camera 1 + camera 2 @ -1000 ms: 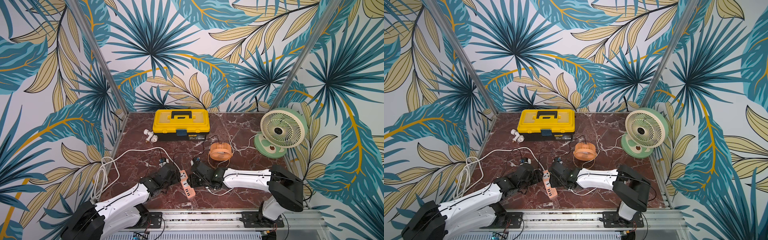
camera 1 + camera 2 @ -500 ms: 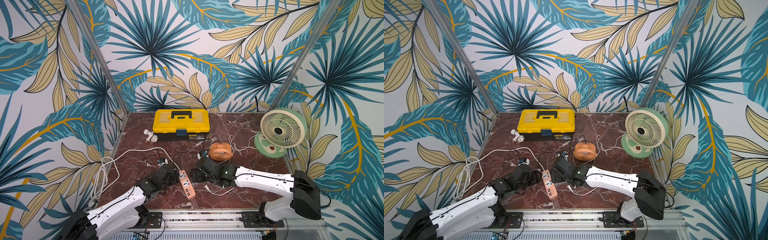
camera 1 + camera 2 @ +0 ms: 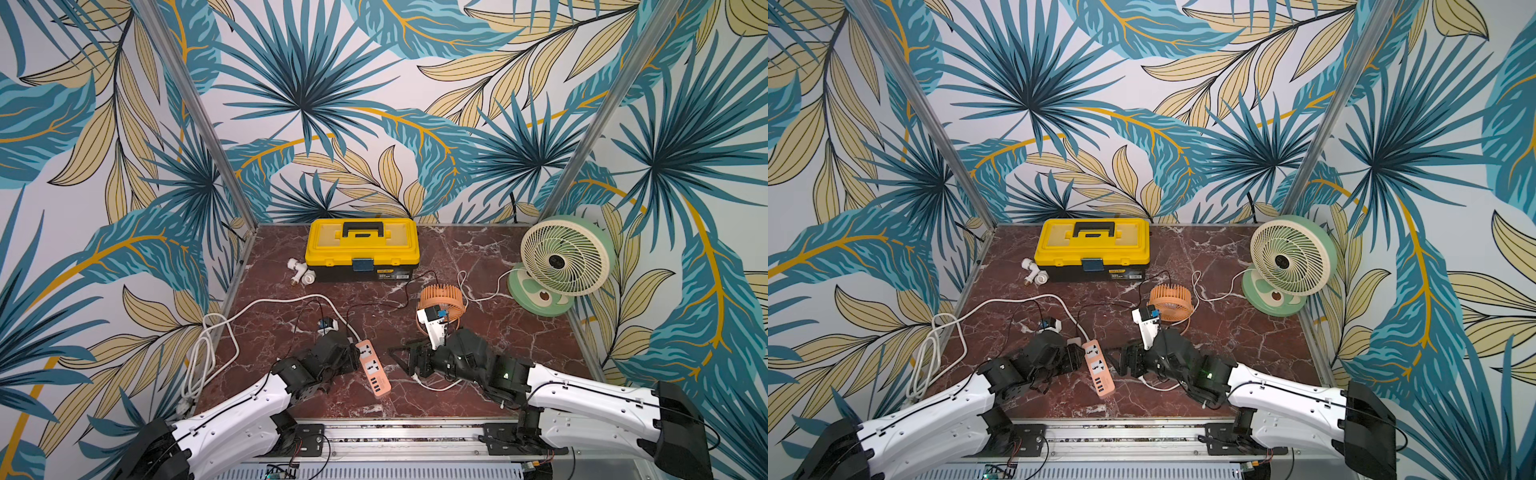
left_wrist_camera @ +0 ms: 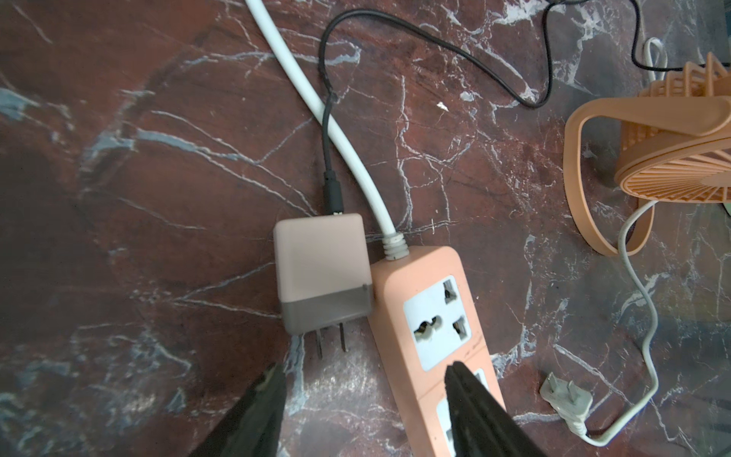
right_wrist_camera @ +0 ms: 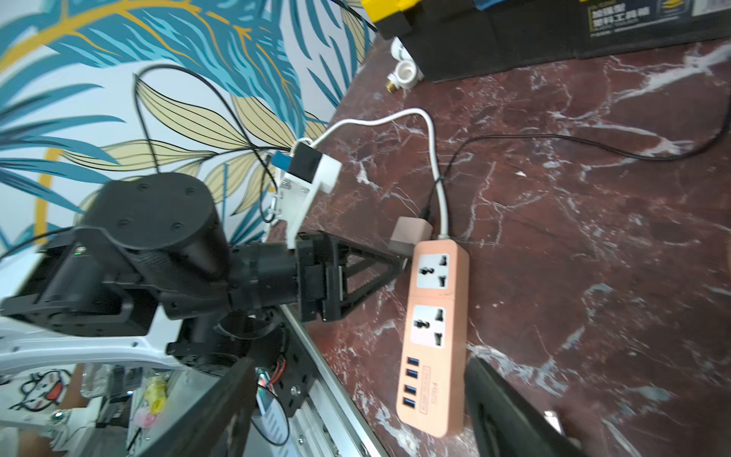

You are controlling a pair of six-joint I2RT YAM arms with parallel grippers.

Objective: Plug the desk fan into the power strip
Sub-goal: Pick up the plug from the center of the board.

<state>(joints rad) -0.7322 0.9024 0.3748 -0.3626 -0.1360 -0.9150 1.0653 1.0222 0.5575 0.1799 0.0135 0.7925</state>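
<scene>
The power strip [image 3: 372, 369] lies near-centre on the table [image 3: 498, 332], between the left gripper [image 4: 364, 365], parted and empty at its left edge, and the right gripper [image 5: 360, 362], spread wide, also empty. A pink charger [image 4: 322, 273] (prongs bare) touches its far-left side; a white plug [image 4: 566, 399] lies loose just right.

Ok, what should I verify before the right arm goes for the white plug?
1. Sockets of the power strip free: ok, both empty.
2. Reach to the white plug: ok, lying loose on the marble beside the strip.
3. State of the right gripper: ok, open and empty.
4. Hold of the left gripper on the strip: cannot tell; open, fingers straddle its edge, contact unclear.
5. Position of the pink adapter: ok, unplugged, against the strip's other side.
6. Slack in the plug's cord: ok, curves loosely.
</scene>
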